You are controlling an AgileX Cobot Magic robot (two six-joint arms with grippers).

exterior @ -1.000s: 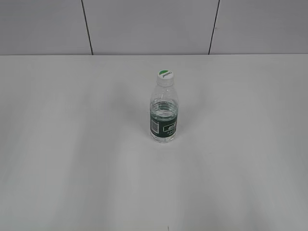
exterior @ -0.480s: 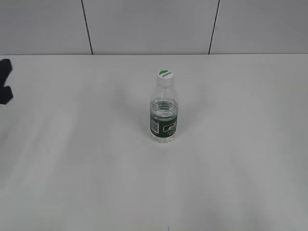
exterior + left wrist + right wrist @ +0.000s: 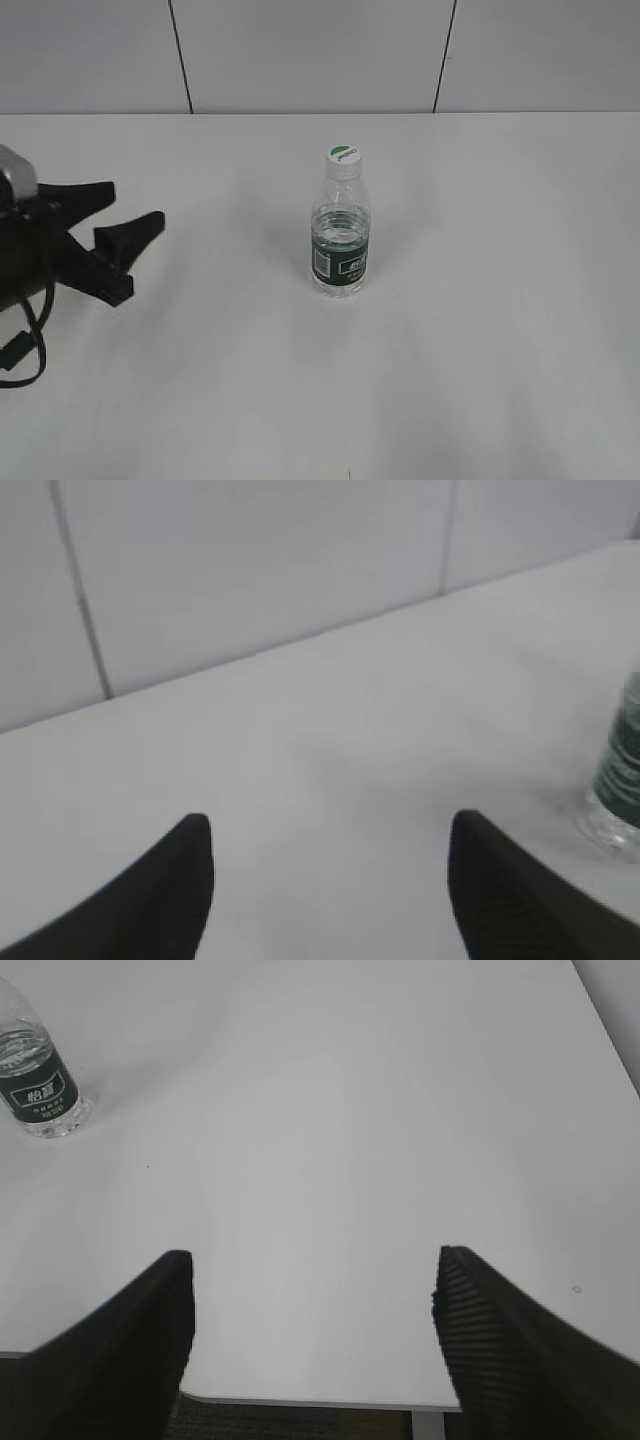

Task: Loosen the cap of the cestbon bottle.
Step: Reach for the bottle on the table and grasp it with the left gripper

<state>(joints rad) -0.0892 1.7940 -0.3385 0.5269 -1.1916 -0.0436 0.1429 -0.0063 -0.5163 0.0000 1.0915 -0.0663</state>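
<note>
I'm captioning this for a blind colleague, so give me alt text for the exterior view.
A small clear plastic water bottle with a dark green label and white screw cap stands upright mid-way across a white table. The black left gripper, jaws open, reaches in from the left edge, well short of it.

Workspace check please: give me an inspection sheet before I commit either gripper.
Surface: white table, bare where visible.
Job's things: cestbon bottle upright mid-table; cap on it.
Clutter: nothing seen.
Grippers: left gripper open, left of the bottle, not touching; right gripper open over the near table edge, holding nothing.
Cables: black cable looped below the left arm.
Surroundings: grey panelled wall behind.
</note>
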